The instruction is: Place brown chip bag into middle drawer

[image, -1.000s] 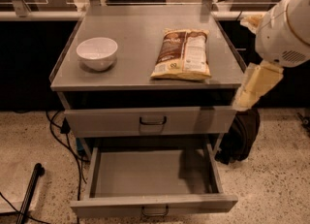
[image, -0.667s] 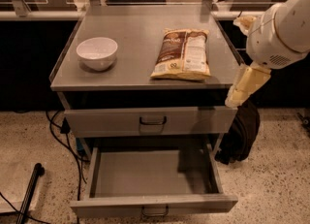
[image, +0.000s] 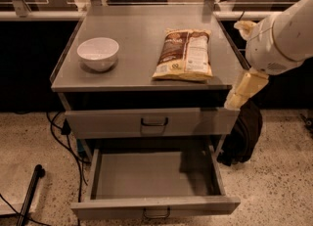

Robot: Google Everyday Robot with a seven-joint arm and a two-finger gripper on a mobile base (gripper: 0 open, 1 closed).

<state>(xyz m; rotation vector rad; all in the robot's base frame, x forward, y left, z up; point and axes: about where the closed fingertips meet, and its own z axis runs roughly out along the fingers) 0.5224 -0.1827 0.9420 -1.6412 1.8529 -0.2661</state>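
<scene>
The brown chip bag [image: 185, 54] lies flat on the grey cabinet top [image: 132, 29], right of centre, label side up. The middle drawer [image: 156, 204] is pulled out below and its grey inside is bare. The matching drawer [image: 151, 121] above it is closed. My gripper [image: 243, 90], pale yellow on a white arm [image: 281, 34], hangs pointing down and to the left just off the cabinet's right front corner. It sits right of and higher than the bag, apart from it, and holds nothing.
A white bowl [image: 98, 53] stands on the left of the cabinet top. A black bag [image: 244, 134] sits on the floor beside the cabinet's right side. Cables [image: 63, 137] and a black pole [image: 29, 193] lie on the speckled floor at the left.
My arm and gripper have moved left, closer to the cabinet's right front corner. The bag, bowl and drawers have not moved.
</scene>
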